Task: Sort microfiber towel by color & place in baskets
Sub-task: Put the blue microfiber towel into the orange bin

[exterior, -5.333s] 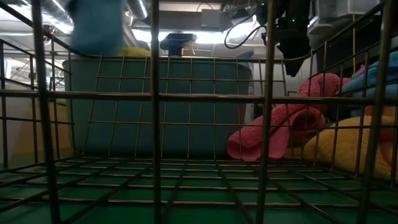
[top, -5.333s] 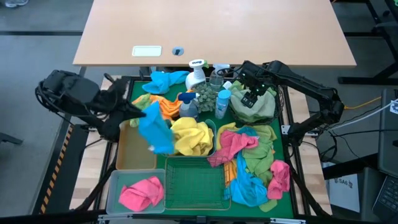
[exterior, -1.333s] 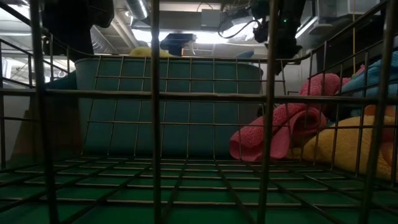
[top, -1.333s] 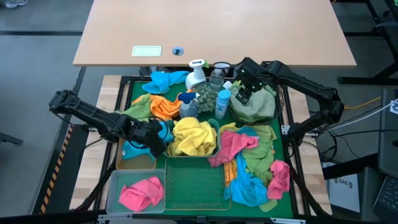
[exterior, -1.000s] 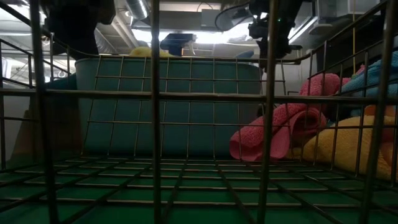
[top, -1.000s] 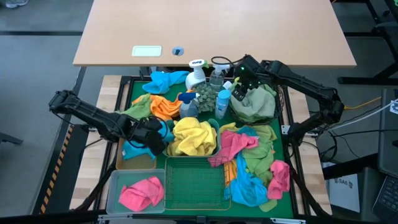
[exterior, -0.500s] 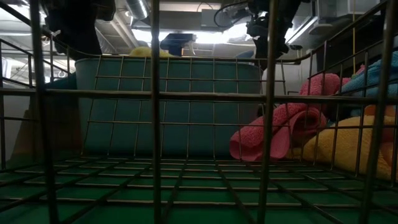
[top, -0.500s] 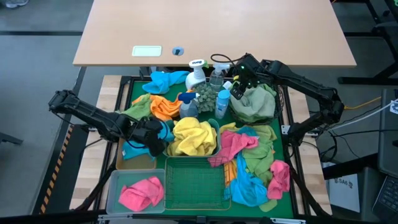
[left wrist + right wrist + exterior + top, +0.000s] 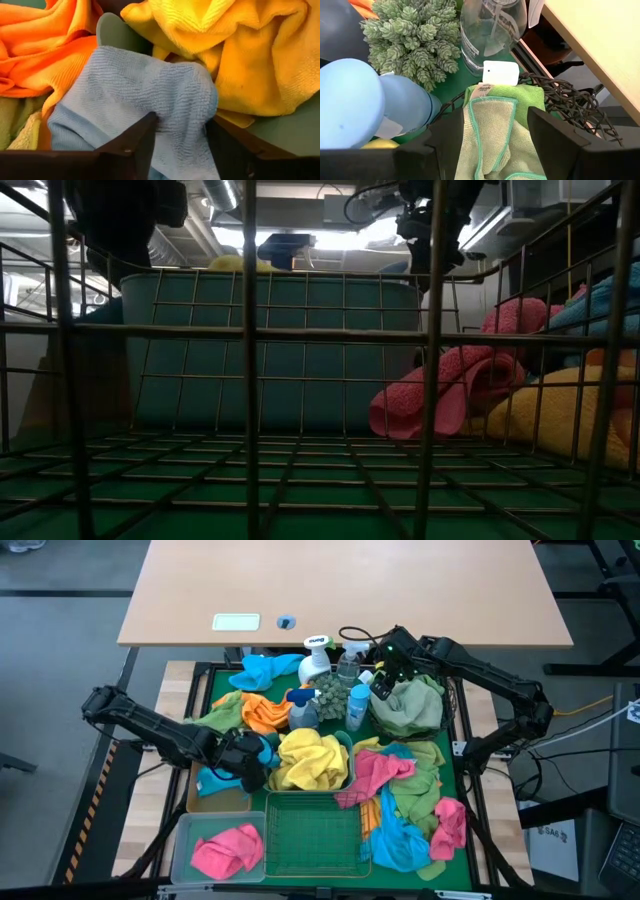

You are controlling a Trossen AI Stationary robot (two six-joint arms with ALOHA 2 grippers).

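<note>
A blue towel [image 9: 213, 783] [image 9: 135, 95] lies bunched at the far end of the tan tray [image 9: 205, 805], next to the teal tub [image 9: 347, 755] that holds a yellow towel [image 9: 310, 760]. My left gripper [image 9: 252, 762] [image 9: 182, 145] is open just above it, one finger on each side of a raised fold. My right gripper [image 9: 383, 683] [image 9: 492, 145] hovers open above the round black wire basket [image 9: 560, 95], which holds green towels [image 9: 492, 125]. A pink towel [image 9: 228, 848] lies in the clear bin [image 9: 183, 840]. The green wire basket [image 9: 310, 830] stands at the near edge. My left gripper stands open around a raised fold of the blue towel [image 9: 182, 100], and the cloth lies against the inner sides of both fingers [image 9: 145, 137]. The fingers slant down from the table's left. The towel lies slack on the tray.
Spray bottles [image 9: 318, 658], a blue bottle [image 9: 358, 705] and a small artificial plant [image 9: 332, 695] stand at the far middle. An orange towel [image 9: 262, 712] lies beside them. Loose pink, green and blue towels [image 9: 400, 795] are piled on the right. A wooden table [image 9: 340, 590] lies beyond.
</note>
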